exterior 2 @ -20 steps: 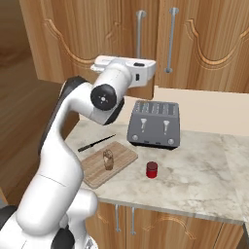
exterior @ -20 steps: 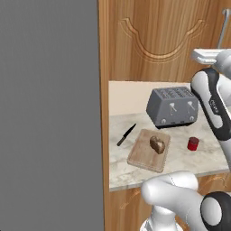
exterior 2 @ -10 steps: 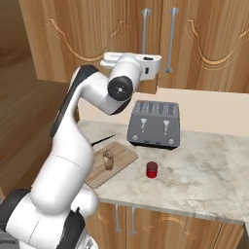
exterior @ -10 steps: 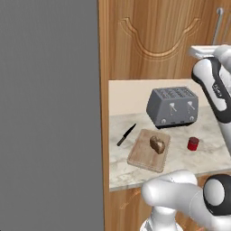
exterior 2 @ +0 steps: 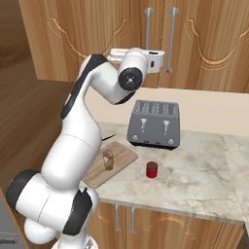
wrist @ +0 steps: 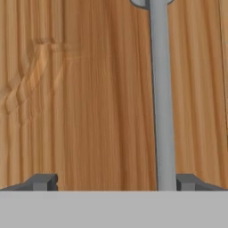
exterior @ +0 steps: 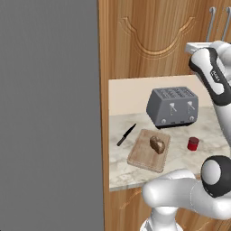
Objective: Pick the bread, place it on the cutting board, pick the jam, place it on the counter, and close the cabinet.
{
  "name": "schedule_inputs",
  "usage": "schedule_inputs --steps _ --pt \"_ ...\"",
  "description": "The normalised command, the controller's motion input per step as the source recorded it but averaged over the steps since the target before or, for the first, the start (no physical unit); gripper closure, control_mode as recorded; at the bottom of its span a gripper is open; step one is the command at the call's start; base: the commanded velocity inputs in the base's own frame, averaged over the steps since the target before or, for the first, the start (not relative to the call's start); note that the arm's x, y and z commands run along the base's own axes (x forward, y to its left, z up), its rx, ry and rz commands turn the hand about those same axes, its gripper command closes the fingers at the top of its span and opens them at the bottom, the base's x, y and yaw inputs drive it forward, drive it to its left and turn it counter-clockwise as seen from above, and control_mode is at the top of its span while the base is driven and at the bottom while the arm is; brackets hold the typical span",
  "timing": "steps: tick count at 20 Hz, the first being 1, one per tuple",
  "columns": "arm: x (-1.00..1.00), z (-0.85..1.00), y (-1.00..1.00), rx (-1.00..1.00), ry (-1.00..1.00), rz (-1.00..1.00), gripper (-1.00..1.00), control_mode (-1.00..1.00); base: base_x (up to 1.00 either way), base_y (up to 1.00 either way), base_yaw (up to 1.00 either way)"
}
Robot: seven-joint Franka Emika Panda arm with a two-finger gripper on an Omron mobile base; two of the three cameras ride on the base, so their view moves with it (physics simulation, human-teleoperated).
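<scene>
Here, the end effector (wrist: 111,182) faces the cabinet (wrist: 89,98) door, fingers spread apart, beside its silver handle (wrist: 162,98). Bread (exterior: 157,144) sits on the cutting board (exterior: 142,155); jam (exterior: 193,143) stands on the surface (exterior: 207,131).

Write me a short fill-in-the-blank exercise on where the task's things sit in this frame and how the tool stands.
1. The bread rests on the ____.
2. The jam stands upright on the counter, in front of the ____.
3. A black-handled knife lies on the counter, off the ____ edge of the cutting board in the left base view.
4. The tool faces a wooden door with its fingers spread ____.

Missing words: cutting board; toaster; left; open
</scene>
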Motion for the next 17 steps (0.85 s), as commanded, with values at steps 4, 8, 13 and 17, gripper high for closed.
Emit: schedule_inputs --steps 4,8,13,17 --pt "0.45 0.00 0.00 0.00 0.02 0.03 -1.00 -1.00 0.00 0.00 0.00" --pt "0.36 0.00 0.00 0.00 0.06 0.03 -1.00 -1.00 0.00 0.00 0.00" --pt "0.10 0.00 0.00 0.00 0.08 0.03 -1.00 -1.00 0.00 0.00 0.00" --pt "0.00 0.00 0.00 0.00 0.05 0.01 -1.00 -1.00 0.00 0.00 0.00"
